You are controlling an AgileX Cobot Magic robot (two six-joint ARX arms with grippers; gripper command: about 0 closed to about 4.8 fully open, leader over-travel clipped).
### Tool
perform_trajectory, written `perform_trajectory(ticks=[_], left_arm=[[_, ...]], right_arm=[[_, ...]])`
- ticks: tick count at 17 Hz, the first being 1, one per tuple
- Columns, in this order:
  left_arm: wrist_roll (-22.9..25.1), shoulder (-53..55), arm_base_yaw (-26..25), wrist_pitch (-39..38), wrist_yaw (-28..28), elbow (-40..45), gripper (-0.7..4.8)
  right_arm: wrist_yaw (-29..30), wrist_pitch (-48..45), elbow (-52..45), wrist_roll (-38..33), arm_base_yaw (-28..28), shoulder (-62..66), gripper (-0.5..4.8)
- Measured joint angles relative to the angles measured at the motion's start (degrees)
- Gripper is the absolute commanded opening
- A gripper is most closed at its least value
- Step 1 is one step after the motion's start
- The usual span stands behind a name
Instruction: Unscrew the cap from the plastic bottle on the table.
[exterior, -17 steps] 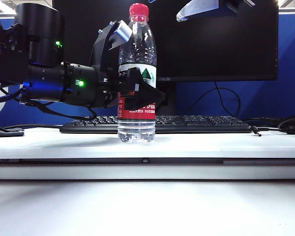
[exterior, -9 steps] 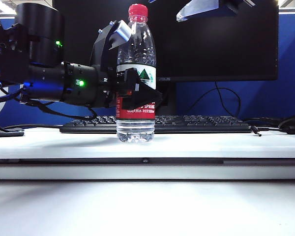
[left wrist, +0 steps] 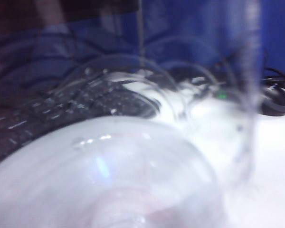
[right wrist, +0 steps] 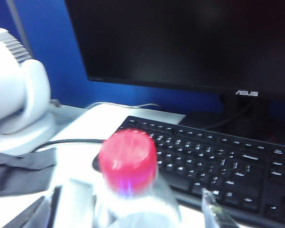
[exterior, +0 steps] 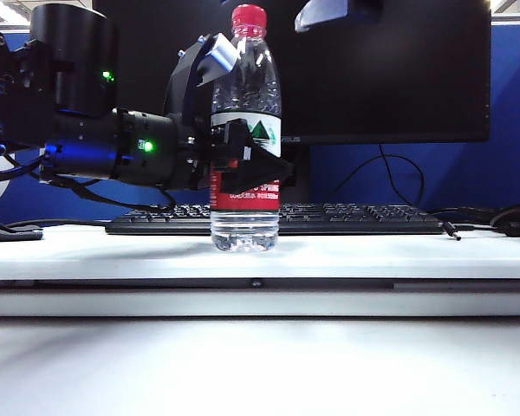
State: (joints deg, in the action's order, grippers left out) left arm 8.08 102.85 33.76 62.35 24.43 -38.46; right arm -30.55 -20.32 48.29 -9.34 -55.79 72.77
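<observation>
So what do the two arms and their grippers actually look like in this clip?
The left arm is black, built of chunky cylindrical segments, with small green indicator lights and a blue glow underneath; thin black cables hang below it. The left gripper has black wedge-shaped fingers. Of the right gripper only a pale, light-coloured finger under dark hardware shows at the top of the exterior view.

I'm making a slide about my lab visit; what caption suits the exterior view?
Left gripper clamps the bottle on the table; right gripper hangs beside the cap.
</observation>
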Motion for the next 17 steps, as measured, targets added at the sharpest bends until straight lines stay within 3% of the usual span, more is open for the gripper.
perform_trajectory(ticks=[6,9,14,15,16,17], left_arm=[[-0.09,0.0,0.15,0.0,0.02,0.0,2.72],[-0.11,0.0,0.15,0.0,0.02,0.0,2.72],[-1.11,0.0,0.15,0.0,0.02,-0.02,2.72],[-1.14,0.0,0.15,0.0,0.02,-0.02,2.72],[-1.2,0.0,0.15,0.0,0.02,-0.02,2.72],[-1.22,0.0,0.15,-0.02,0.0,-0.11,2.72]], right_arm=[[-3.5,-3.04,1.88,0.2,0.39,2.47,3.85],[-2.4,-3.85,3.26,0.22,0.37,5.79,2.92],[-2.25,-6.95,4.0,0.26,1.25,7.76,2.91],[-2.27,-7.04,4.0,0.26,1.64,7.87,2.58],[-2.23,-7.26,4.0,0.26,1.79,7.87,1.77],[-1.4,-7.67,4.02,0.35,2.08,7.87,1.76]])
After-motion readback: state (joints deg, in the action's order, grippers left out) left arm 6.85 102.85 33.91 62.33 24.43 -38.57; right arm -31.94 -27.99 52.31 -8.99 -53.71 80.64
